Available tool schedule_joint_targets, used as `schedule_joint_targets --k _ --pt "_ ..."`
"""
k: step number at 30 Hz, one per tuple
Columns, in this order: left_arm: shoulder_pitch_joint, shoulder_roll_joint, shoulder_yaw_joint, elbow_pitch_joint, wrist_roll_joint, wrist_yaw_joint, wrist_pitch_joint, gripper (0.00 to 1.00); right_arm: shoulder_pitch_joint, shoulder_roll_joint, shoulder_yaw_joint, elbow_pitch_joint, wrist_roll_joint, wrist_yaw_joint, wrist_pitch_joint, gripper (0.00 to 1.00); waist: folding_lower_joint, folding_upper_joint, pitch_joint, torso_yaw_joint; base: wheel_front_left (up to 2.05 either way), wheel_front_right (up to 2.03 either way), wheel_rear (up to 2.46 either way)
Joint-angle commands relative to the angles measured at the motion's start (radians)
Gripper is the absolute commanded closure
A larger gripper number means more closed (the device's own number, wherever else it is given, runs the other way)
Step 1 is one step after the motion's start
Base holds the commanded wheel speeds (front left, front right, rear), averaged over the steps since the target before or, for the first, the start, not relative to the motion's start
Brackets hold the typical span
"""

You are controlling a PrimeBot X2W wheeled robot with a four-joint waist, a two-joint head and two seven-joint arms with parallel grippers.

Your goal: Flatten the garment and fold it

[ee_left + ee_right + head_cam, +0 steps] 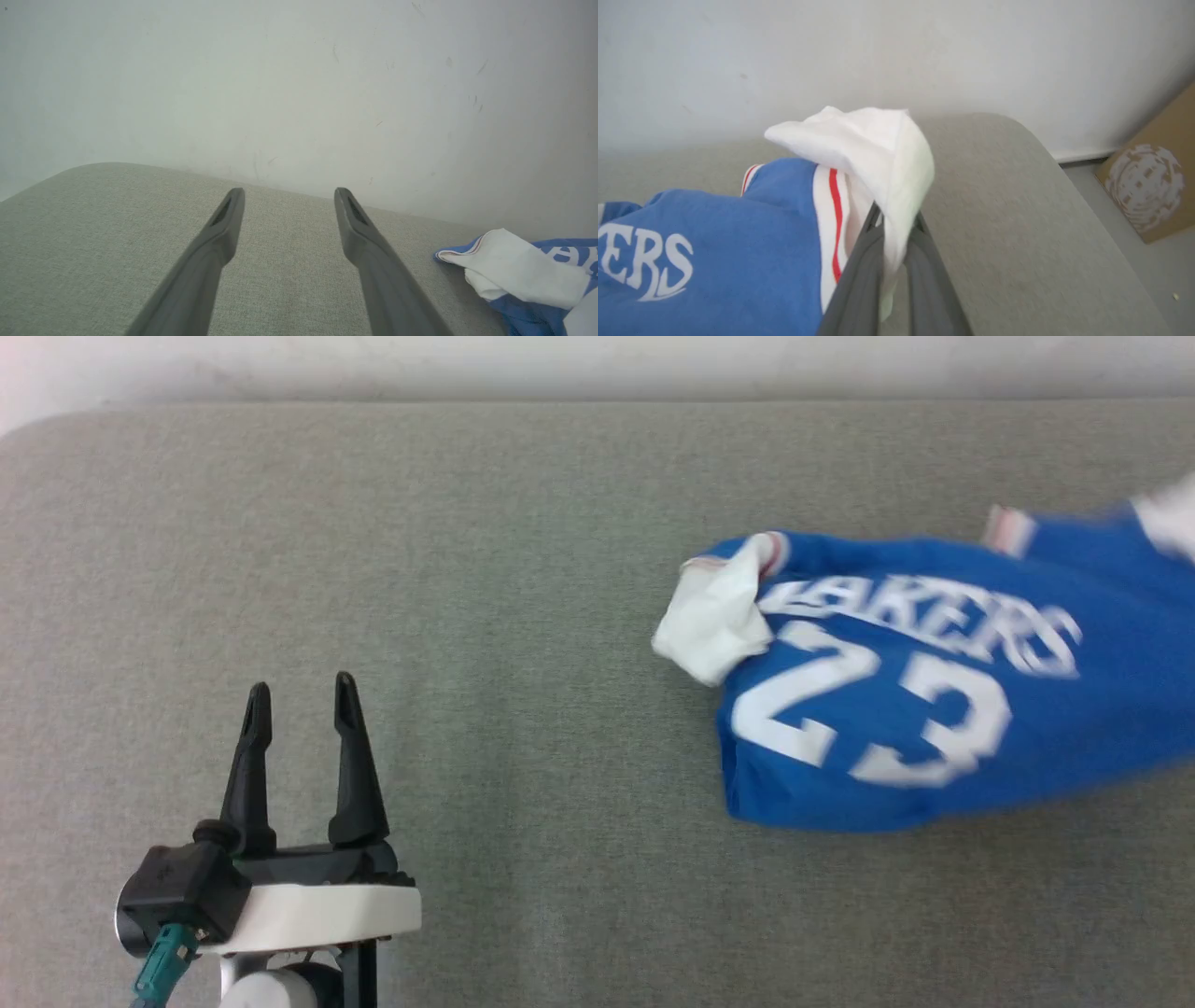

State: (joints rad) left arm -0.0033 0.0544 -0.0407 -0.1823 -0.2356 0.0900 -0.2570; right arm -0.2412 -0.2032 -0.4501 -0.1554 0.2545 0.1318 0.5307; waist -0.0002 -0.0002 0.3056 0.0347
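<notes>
The garment (934,709) lies bunched on the right side of the grey padded surface (467,523); its far right edge is blurred, perhaps lifted. The right gripper (894,221) is clenched on a white sleeve (873,140). The left gripper (299,695) hovers at the near left, fingers spread, well apart from the cloth.

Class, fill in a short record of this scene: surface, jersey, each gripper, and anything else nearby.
surface: grey cloth table
jersey: blue, crumpled, at the table's right side, number 23 facing up
left gripper: open, over the table, apart from the jersey
right gripper: shut on the jersey's white sleeve
nearby: cardboard box on the floor past the table's end
</notes>
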Motion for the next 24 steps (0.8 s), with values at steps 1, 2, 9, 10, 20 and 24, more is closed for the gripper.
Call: schedule_joint_targets --k 1,2,9,10,20,24 --pt "0.009 -0.004 0.004 -0.005 0.006 0.003 -0.005 0.0 0.084 0.046 -0.069 -0.007 -0.017 -0.001 0.012 1.0 0.0002 0.0002 -0.014 -0.022 0.0 0.0 0.0" --pt "0.009 -0.004 0.004 -0.005 0.006 0.003 -0.005 0.0 0.084 0.046 -0.069 -0.007 -0.017 -0.001 0.012 1.0 0.0002 0.0002 -0.014 -0.022 0.0 0.0 0.0" --pt "0.009 -0.004 0.008 -0.001 0.009 0.002 -0.005 0.0 0.275 0.134 -0.185 0.051 -0.103 -0.001 -0.021 0.13 0.0002 0.0002 0.005 -0.037 0.0 0.0 0.0" --pt "0.009 -0.004 0.01 0.001 0.011 0.0 -0.005 0.0 0.27 0.138 -0.177 0.057 -0.11 -0.001 -0.037 0.0 0.0002 0.0002 0.004 -0.04 0.0 0.0 0.0" --pt "-0.003 -0.004 0.004 0.008 0.019 -0.006 -0.005 0.0 0.092 0.084 0.141 -0.1 -0.072 -0.001 -0.114 0.0 0.0002 0.0002 -0.017 -0.042 0.0 0.0 0.0" --pt "-0.006 -0.004 -0.002 0.007 0.011 -0.003 -0.005 0.0 0.082 0.06 0.344 -0.137 -0.033 -0.001 -0.014 0.0 0.0002 0.0002 -0.016 -0.016 0.0 0.0 0.0"
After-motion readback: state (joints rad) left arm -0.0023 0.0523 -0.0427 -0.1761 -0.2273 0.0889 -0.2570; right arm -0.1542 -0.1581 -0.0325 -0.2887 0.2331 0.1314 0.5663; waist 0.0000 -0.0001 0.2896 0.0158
